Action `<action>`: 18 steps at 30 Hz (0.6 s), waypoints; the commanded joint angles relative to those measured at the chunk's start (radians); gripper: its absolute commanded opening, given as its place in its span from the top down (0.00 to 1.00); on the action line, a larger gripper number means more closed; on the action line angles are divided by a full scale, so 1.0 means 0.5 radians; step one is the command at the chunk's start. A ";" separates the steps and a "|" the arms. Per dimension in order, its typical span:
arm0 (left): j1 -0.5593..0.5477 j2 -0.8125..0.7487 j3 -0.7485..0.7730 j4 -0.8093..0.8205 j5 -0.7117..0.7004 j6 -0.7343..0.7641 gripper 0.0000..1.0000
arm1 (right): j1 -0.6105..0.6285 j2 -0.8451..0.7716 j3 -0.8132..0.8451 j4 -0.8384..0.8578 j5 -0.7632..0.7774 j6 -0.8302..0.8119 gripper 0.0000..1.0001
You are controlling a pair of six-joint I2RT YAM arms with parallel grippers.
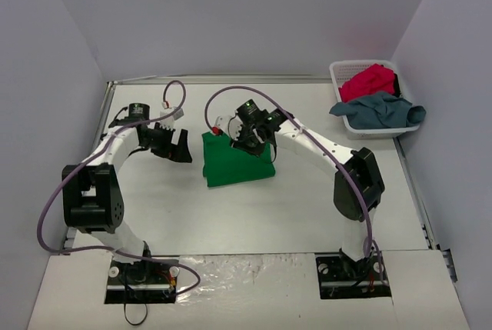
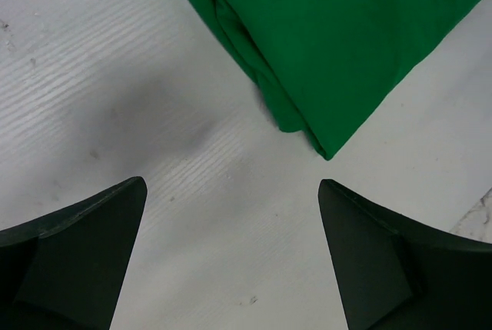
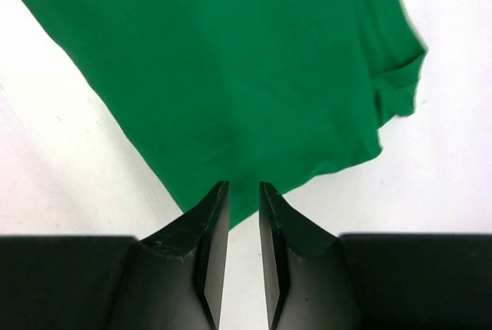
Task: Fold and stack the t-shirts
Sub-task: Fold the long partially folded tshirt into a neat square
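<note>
A bright green t-shirt (image 1: 231, 167) lies folded into a rectangle mid-table. My right gripper (image 1: 256, 144) hangs over its far right part. In the right wrist view its jaws (image 3: 244, 184) stand almost together with a thin gap, and a corner of the green t-shirt (image 3: 231, 61) shows flat on the table through that gap; I cannot tell whether any cloth is pinched. My left gripper (image 1: 178, 150) is just left of the shirt, wide open (image 2: 231, 184) over bare table, with the green t-shirt's (image 2: 338, 30) folded corner ahead of it. A crimson t-shirt (image 1: 369, 80) and a grey-blue t-shirt (image 1: 378, 111) sit crumpled in the basket.
The white lattice basket (image 1: 338, 69) stands at the far right corner, with the grey-blue shirt spilling over its near rim. Grey walls close in the table on the left, back and right. Purple cables loop above both arms.
</note>
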 commanded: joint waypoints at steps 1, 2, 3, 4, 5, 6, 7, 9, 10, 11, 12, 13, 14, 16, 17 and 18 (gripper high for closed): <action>0.128 0.131 0.151 -0.080 0.333 -0.100 0.06 | 0.221 0.027 0.186 -0.119 0.127 0.002 0.82; 0.156 0.171 0.163 -0.061 0.379 -0.125 0.06 | 0.267 0.052 0.210 -0.132 0.170 -0.007 0.82; 0.183 0.184 0.169 -0.052 0.438 -0.152 0.06 | 0.317 0.085 0.228 -0.132 0.210 -0.014 0.81; 0.232 0.199 0.175 -0.058 0.459 -0.153 0.06 | 0.399 0.149 0.271 -0.132 0.265 -0.020 0.80; 0.251 0.211 0.178 -0.076 0.472 -0.153 0.06 | 0.439 0.189 0.299 -0.141 0.278 -0.023 0.80; 0.269 0.214 0.169 -0.080 0.484 -0.153 0.06 | 0.473 0.229 0.333 -0.147 0.290 -0.023 0.78; 0.303 0.211 0.160 -0.083 0.509 -0.150 0.06 | 0.531 0.318 0.400 -0.153 0.293 -0.023 0.78; 0.325 0.184 0.130 -0.077 0.515 -0.153 0.06 | 0.584 0.444 0.471 -0.178 0.296 -0.026 0.75; 0.337 0.172 0.120 -0.073 0.515 -0.150 0.06 | 0.605 0.484 0.498 -0.187 0.299 -0.026 0.73; 0.361 0.150 0.117 -0.070 0.512 -0.153 0.06 | 0.636 0.521 0.541 -0.202 0.302 -0.029 0.71; 0.374 0.144 0.114 -0.073 0.518 -0.153 0.06 | 0.645 0.555 0.557 -0.205 0.308 -0.032 0.69; 0.386 0.141 0.108 -0.076 0.521 -0.150 0.06 | 0.654 0.607 0.566 -0.202 0.318 -0.032 0.68; 0.407 0.132 0.105 -0.080 0.524 -0.150 0.06 | 0.661 0.631 0.572 -0.202 0.324 -0.032 0.68; 0.429 0.129 0.099 -0.083 0.539 -0.141 0.06 | 0.658 0.690 0.575 -0.199 0.327 -0.035 0.67; 0.438 0.129 0.086 -0.080 0.539 -0.140 0.06 | 0.658 0.705 0.578 -0.202 0.327 -0.035 0.67; 0.453 0.129 0.080 -0.074 0.546 -0.137 0.06 | 0.658 0.717 0.585 -0.199 0.388 -0.038 0.66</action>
